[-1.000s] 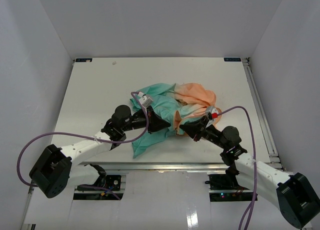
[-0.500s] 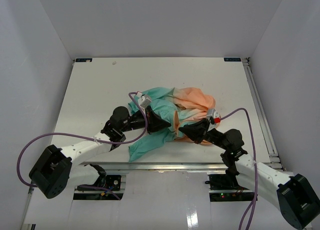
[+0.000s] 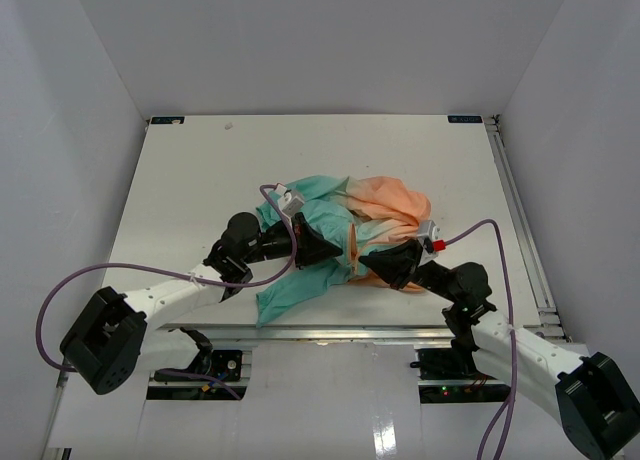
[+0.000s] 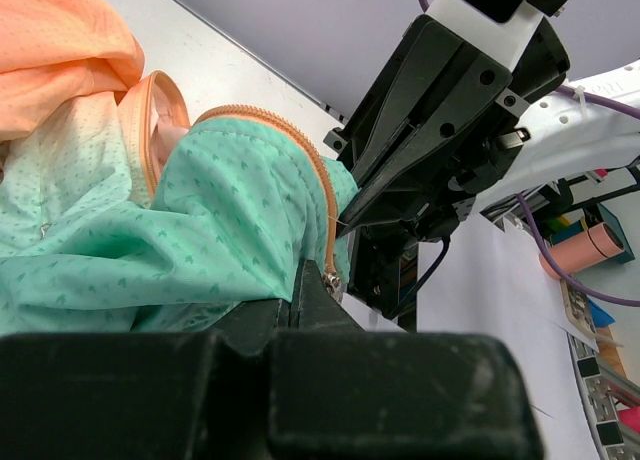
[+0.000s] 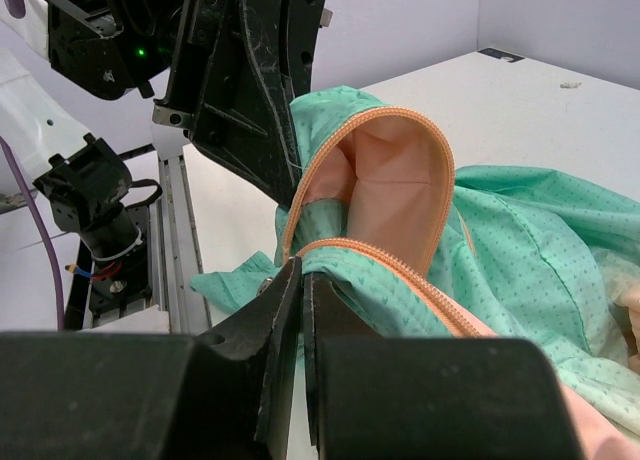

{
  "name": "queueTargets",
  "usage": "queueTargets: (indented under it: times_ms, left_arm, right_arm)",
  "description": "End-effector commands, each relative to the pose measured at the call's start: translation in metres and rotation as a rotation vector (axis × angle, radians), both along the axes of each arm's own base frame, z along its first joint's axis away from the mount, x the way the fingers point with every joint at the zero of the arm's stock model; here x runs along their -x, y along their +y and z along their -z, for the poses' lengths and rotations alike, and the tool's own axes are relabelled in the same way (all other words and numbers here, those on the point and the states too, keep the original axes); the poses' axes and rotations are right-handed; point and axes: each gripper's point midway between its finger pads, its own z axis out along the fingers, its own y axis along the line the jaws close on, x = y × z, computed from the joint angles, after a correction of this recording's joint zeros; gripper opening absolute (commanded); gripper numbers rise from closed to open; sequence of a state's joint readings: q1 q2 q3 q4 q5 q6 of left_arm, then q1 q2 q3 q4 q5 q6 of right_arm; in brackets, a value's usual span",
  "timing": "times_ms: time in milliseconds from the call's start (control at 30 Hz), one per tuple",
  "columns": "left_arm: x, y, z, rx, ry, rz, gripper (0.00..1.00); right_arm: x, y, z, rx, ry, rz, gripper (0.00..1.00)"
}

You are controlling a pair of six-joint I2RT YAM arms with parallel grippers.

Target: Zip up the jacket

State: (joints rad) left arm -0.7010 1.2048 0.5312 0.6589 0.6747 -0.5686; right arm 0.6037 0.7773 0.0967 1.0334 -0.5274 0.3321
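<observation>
The jacket (image 3: 385, 205) lies bunched mid-bench (image 3: 180, 180), its zipper (image 5: 372, 118) unjoined, with the orange teeth looping apart. The left claw (image 4: 318, 285) is clamped on the teal fabric at one zipper end and the right claw (image 5: 300, 272) on the other edge. Joining the ends and the whole pull remain.

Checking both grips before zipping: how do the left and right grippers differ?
The left gripper pinches the jacket's teal edge beside a small metal zipper piece; the right gripper pinches orange zipper tape under a loop showing peach lining. The left gripper reaches in from the left, the right gripper from the right. Both are shut on the jacket.
</observation>
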Motion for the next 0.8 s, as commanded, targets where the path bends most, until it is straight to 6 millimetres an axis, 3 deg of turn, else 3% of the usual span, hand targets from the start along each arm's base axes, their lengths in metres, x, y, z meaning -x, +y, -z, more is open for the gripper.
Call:
queueTargets:
  times_ms: [0,767]
  left_arm:
    - [0.006,-0.001,-0.007,0.022,-0.014,0.040,0.00]
    - [0.018,-0.004,-0.009,0.036,0.013,0.121,0.00]
  right_arm:
    - [0.004,-0.003,-0.023,-0.055,-0.102,0.003,0.08]
    - [0.001,-0.004,-0.030,-0.069,-0.125,0.020,0.08]
